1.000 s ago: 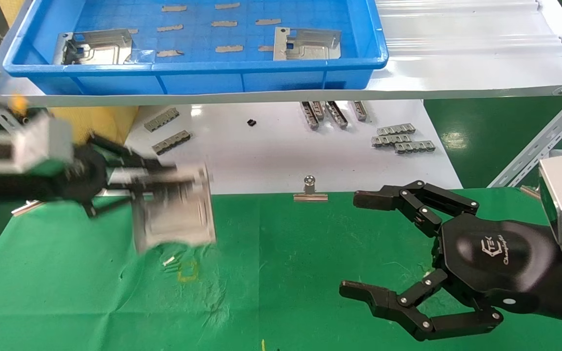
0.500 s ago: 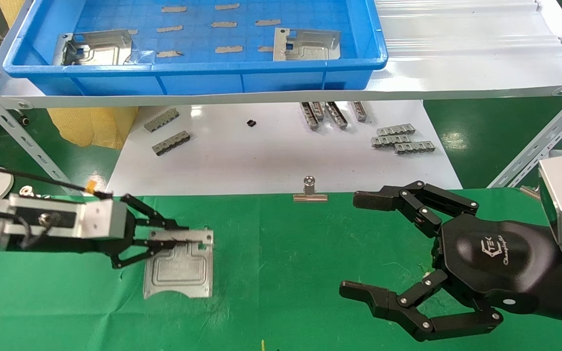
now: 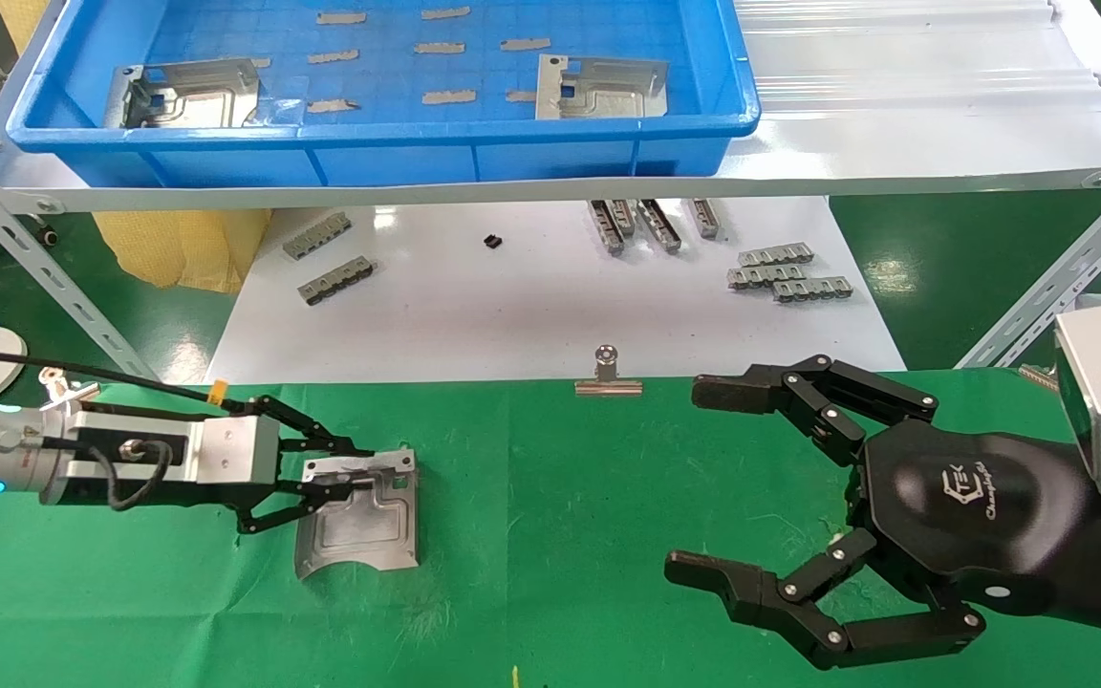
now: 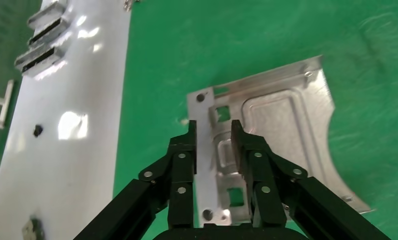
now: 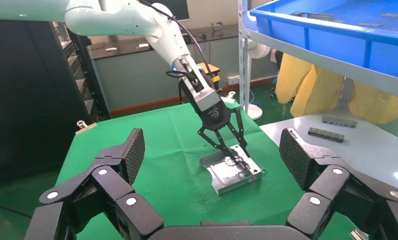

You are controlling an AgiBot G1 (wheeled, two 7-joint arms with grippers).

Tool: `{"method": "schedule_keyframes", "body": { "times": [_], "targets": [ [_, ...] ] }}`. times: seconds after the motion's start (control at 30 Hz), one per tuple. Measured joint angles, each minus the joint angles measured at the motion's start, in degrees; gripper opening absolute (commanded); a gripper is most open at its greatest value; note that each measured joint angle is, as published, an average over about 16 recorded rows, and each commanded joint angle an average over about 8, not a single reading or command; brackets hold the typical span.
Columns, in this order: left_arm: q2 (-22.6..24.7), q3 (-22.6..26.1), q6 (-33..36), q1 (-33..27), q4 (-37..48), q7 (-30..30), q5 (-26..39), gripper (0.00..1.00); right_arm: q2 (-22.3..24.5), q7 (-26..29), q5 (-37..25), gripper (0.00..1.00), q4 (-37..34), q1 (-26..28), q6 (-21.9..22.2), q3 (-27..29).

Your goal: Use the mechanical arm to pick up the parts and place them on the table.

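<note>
My left gripper (image 3: 345, 483) releases one silver-grey stamped metal plate (image 3: 364, 524) on the green cloth surface (image 3: 560, 535); two more plates (image 3: 598, 88) sit in the blue tray (image 3: 369, 153). Right gripper (image 3: 751, 483) hovers, jaws spread.

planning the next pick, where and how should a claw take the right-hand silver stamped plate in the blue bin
Probably by its raised bent rim tab: the right-hand silver stamped sheet-metal plate lies flat on the floor of the blue plastic bin, so only that upright edge offers opposing faces. Come from above, over the bin wall, fingers straddling the tab.
</note>
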Motion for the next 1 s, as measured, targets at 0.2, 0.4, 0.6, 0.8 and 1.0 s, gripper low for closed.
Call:
{"method": "schedule_keyframes", "body": {
  "times": [0.2,0.4,0.6,0.8,1.0],
  "targets": [
    [-0.1,-1.0,3.0,0.1,1.8,-2.3,-1.4,1.00,0.0,0.0,0.0,1.00,0.0,0.0,0.0,0.0],
    [-0.3,-2.4,5.4,0.8,3.8,-6.9,-3.4,1.00,0.0,0.0,0.0,1.00,0.0,0.0,0.0,0.0],
    [-0.3,-3.3,6.1,1.5,4.9,-10.0,-4.7,1.00,0.0,0.0,0.0,1.00,0.0,0.0,0.0,0.0],
    [-0.6,-3.9,6.1,2.2,4.0,-11.0,-5.3,1.00,0.0,0.0,0.0,1.00,0.0,0.0,0.0,0.0],
    [-1.8,-5.1,5.8,3.9,0.0,-13.3,-6.5,1.00,0.0,0.0,0.0,1.00,0.0,0.0,0.0,0.0]
  ]
}}
